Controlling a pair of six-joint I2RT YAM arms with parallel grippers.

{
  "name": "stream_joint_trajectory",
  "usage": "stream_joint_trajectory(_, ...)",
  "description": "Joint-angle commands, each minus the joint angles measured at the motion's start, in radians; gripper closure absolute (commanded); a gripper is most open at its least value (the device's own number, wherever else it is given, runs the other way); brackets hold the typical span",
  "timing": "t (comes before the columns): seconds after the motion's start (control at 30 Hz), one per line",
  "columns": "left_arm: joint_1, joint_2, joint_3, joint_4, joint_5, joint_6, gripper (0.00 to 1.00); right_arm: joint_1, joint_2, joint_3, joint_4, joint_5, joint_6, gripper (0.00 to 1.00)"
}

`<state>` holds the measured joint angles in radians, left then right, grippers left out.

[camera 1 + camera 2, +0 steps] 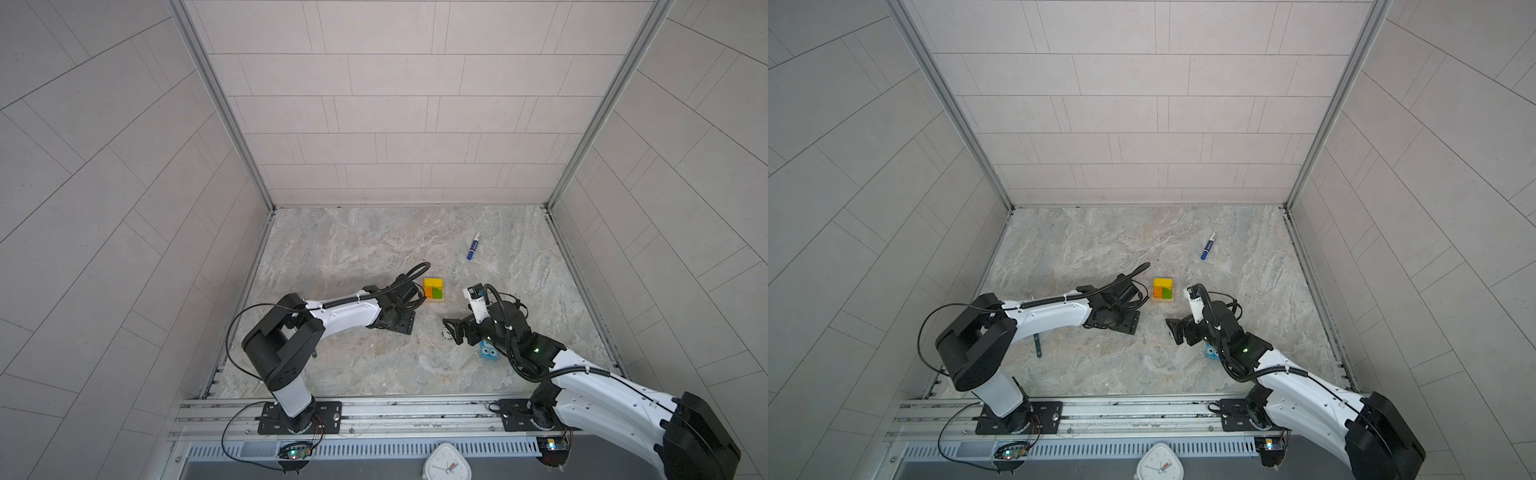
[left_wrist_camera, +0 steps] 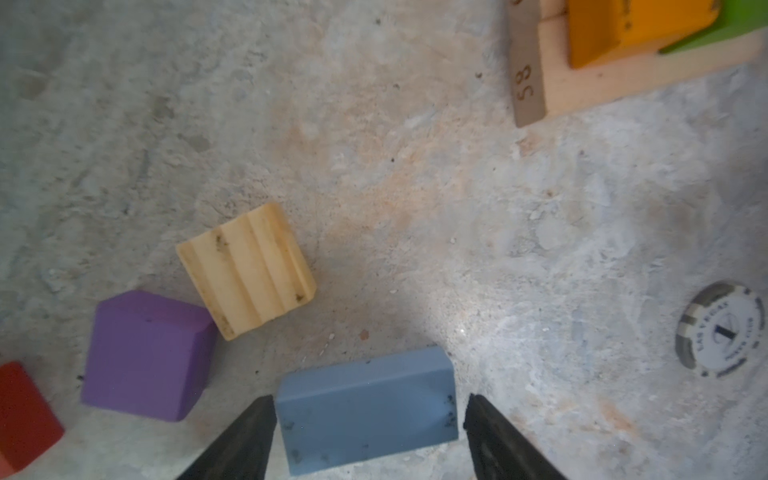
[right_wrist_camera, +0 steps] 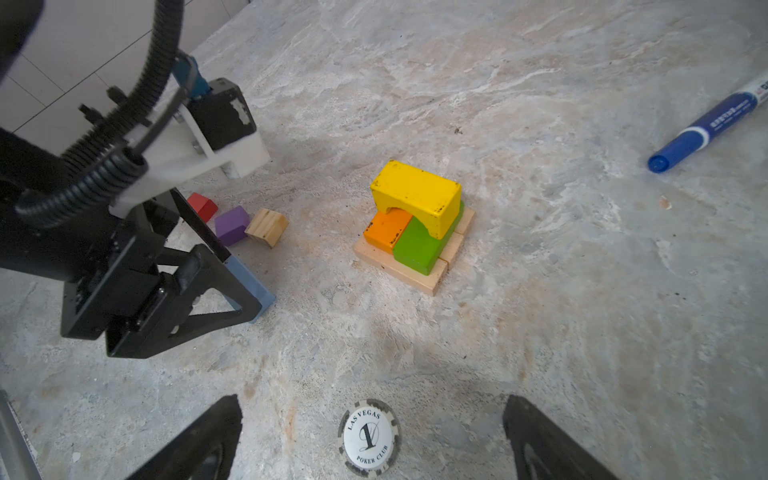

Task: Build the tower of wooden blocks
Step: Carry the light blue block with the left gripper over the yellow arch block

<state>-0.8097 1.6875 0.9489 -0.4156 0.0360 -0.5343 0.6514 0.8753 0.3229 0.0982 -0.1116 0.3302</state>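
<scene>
The tower [image 1: 433,289] [image 1: 1163,289] stands mid-table: a tan base [image 3: 399,270], orange [image 3: 386,228] and green [image 3: 419,245] blocks side by side, and a yellow arch [image 3: 415,197] on top. A blue block [image 2: 365,407] lies flat on the table between the jaws of my left gripper [image 2: 370,401]. One finger is against it and the other stands a hair off. Beside it lie a striped natural cube [image 2: 245,270], a purple cube [image 2: 145,353] and a red cube [image 2: 20,415]. My right gripper [image 3: 372,403] hovers wide open, holding nothing, on the near side of the tower.
A poker chip [image 3: 371,438] lies on the table under the right gripper. A blue marker pen [image 1: 473,246] lies at the back right. A blue cartoon-eyed toy [image 1: 613,351] sits under the right arm. Tiled walls close three sides; a white clock [image 1: 446,461] sits at the front rail.
</scene>
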Motion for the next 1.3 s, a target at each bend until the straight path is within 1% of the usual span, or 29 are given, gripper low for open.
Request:
stream_joint_trajectory(0.0,-0.007,0.015,0.024,-0.007,-0.022,-0.012,0.23,-0.003,-0.009,-0.012,0.014,-0.017,-0.018,0.0)
stream_joint_trajectory(0.43,-0.01,0.037,0.035,-0.032,-0.041,-0.018,0.31,-0.004,0.002,-0.005,0.008,-0.006,-0.015,0.0)
stream_joint_trajectory(0.57,-0.011,0.038,0.034,-0.039,-0.047,-0.018,0.39,-0.004,0.014,0.001,0.007,-0.006,-0.016,0.0)
stream_joint_trajectory(0.73,-0.011,0.034,0.044,-0.061,-0.06,-0.018,0.43,-0.004,0.001,-0.003,-0.001,0.008,-0.011,0.0)
stream_joint_trajectory(0.87,-0.011,0.022,0.071,-0.09,-0.054,-0.017,0.48,-0.003,-0.025,-0.011,-0.01,0.018,-0.008,0.0)
stream_joint_trajectory(1.1,-0.011,0.004,0.15,-0.143,-0.026,-0.019,0.48,-0.003,-0.065,-0.021,-0.035,-0.002,0.003,0.0)
stream_joint_trajectory(1.27,-0.009,0.026,0.254,-0.203,-0.035,-0.011,0.48,-0.003,-0.109,-0.04,-0.033,-0.016,0.006,0.0)
